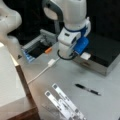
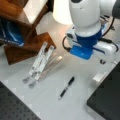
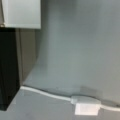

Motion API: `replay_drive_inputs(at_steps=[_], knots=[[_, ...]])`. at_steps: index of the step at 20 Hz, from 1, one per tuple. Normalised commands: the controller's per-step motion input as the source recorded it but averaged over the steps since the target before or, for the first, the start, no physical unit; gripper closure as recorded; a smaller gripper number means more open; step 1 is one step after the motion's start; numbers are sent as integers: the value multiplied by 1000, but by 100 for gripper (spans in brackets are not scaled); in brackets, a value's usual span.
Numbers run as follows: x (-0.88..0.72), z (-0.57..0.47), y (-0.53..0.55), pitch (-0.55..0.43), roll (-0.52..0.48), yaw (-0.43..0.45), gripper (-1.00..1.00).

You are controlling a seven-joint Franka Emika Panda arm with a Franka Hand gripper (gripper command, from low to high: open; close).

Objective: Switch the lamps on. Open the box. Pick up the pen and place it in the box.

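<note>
Grey desk [image 1: 62, 75] carries the box [image 1: 105, 52] with its black lid down, at a front view's right. Beside the white tab [image 1: 85, 56] at its front edge hangs the arm's pincer [image 1: 75, 53] — whether its jaws are apart or together I cannot tell. Apart from both lies the pen [image 2: 67, 87], near 2 white perforated strips [image 2: 40, 63]. A white cable [image 3: 47, 94] crosses the desk.

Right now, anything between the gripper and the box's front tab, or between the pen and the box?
Nothing visible blocks either. The arm's wrist end hangs close to the white tab at the front edge of the box, whose black lid is shut. The pen lies alone on bare table, with open surface between it and the box. The gripper's fingers don't show.
</note>
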Motion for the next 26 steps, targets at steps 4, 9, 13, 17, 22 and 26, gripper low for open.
replay_drive_inputs(at_steps=[4,9,13,17,22,26], knots=[[349,-73,-23,189,581,-194,-100],[246,-200,-132,68,530,-82,-100],[137,-357,-140,-59,446,-34,-100],[49,-315,-62,-126,431,-108,-100],[-41,-187,73,-95,257,-138,-100],[-106,-81,159,-78,154,-145,-100]])
